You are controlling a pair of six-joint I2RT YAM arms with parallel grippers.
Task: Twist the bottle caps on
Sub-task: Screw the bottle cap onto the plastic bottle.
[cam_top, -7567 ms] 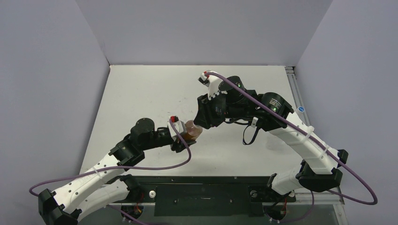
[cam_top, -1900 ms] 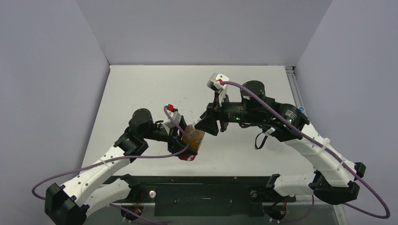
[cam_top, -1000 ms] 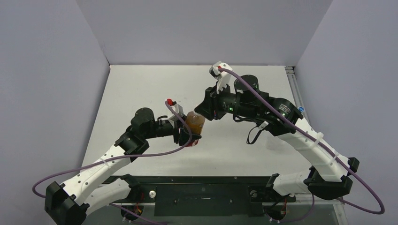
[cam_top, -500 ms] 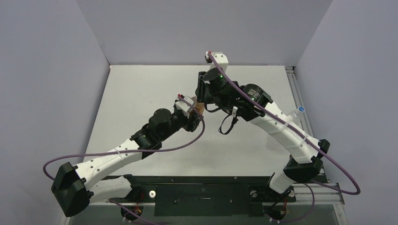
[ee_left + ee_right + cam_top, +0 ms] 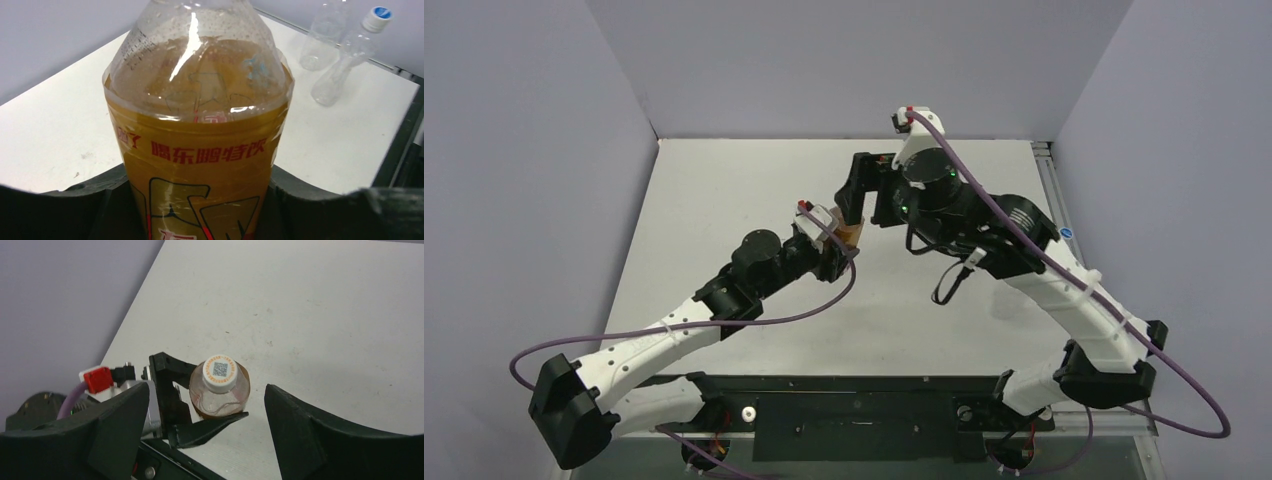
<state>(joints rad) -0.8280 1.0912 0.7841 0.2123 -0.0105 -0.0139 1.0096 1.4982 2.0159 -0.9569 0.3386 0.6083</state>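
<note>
Amber bottle (image 5: 220, 395): white cap (image 5: 219, 371) seated, tightness unclear | left fingers (image 5: 65, 210) pinch its body | right fingers (image 5: 310, 435) spread, off cap | clear bottle (image 5: 345, 70): blue-and-white cap (image 5: 377, 17) on | task apparently near done

The left arm (image 5: 659, 338) at lower left of the overhead view and the right arm (image 5: 1074, 295) at lower right are made of white plastic links, the left one dotted with small holes, joined by chunky black motor housings. A thick purple cable (image 5: 754, 322) loops loosely along each arm to a small white wrist block tipped with a red connector (image 5: 97, 379). A green light (image 5: 902, 208) glows on a black housing near upper centre with a thin black wire (image 5: 939, 290) looping below it, the black base plate (image 5: 854, 410) along the bottom edge carries screws and round fittings, and the fingers (image 5: 310, 432) in the right wrist view are broad, matte black, curved wedges.
</note>
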